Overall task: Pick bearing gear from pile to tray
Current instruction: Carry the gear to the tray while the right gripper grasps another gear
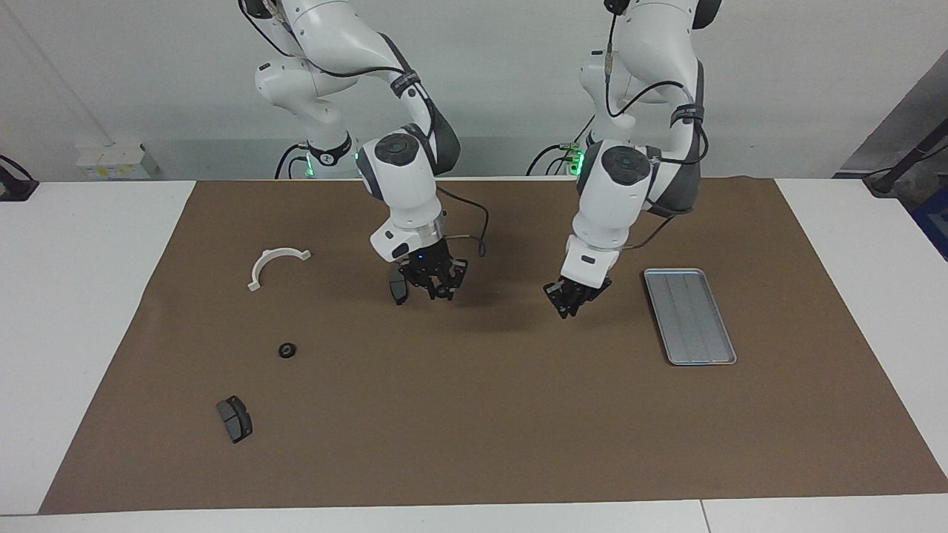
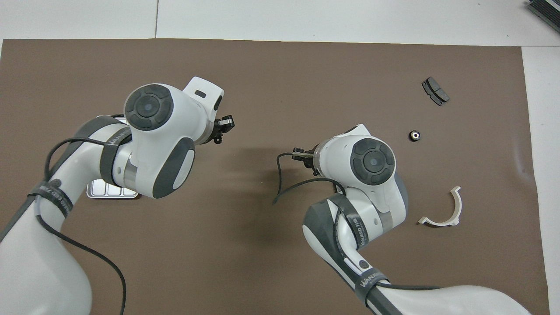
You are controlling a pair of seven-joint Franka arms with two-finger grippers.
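White arms with dark grey joint caps, black cables, black tools, green base lights

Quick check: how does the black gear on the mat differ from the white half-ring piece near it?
The black gear is a small closed round disc; the white half-ring is an open arc with tabs at its ends. The gear is dark and much smaller; the half-ring is pale and wider. The gear lies farther from the robots than the half-ring. Both lie flat on the brown mat, toward the right arm's end, apart from each other.
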